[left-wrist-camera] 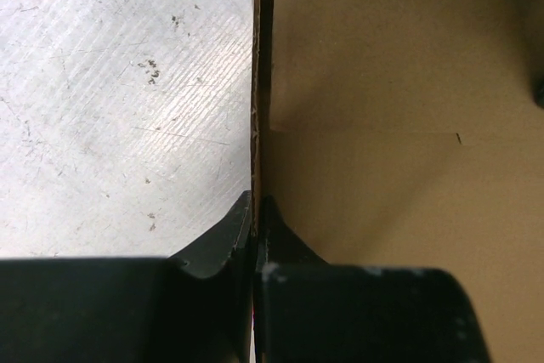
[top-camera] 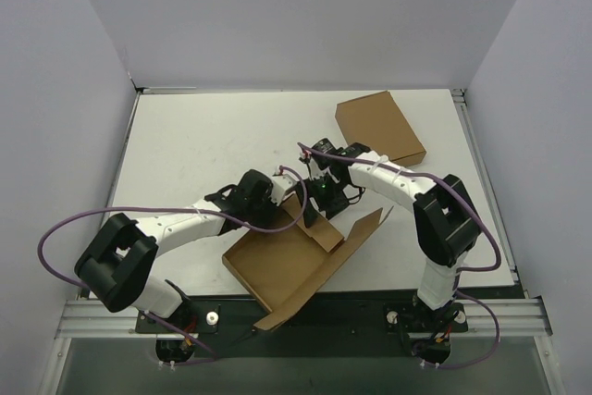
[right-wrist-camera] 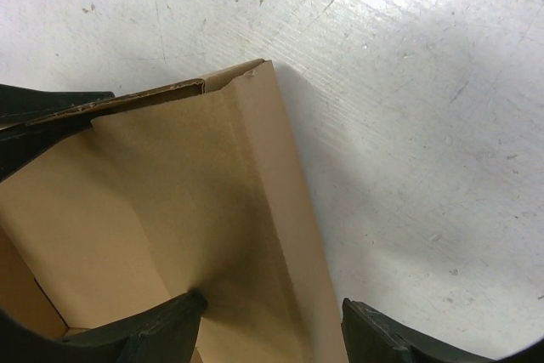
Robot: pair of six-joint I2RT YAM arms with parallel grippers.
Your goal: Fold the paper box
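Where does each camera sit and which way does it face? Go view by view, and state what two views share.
Top external: above and behind the arms, looking down on the table; both arms show, the paper box between them, a brown carton beyond.
Left wrist: looks along the left gripper, shut on the box's upright wall edge.
Right wrist: looks down past the open right gripper at a box flap.
Shared: both wrist views show the paper box and bare table.

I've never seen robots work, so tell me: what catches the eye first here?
A half-folded brown paper box sprawls at the table's near edge. The left gripper pinches one raised wall; the right gripper hangs open over a flap. A tidy brown carton lies far right.
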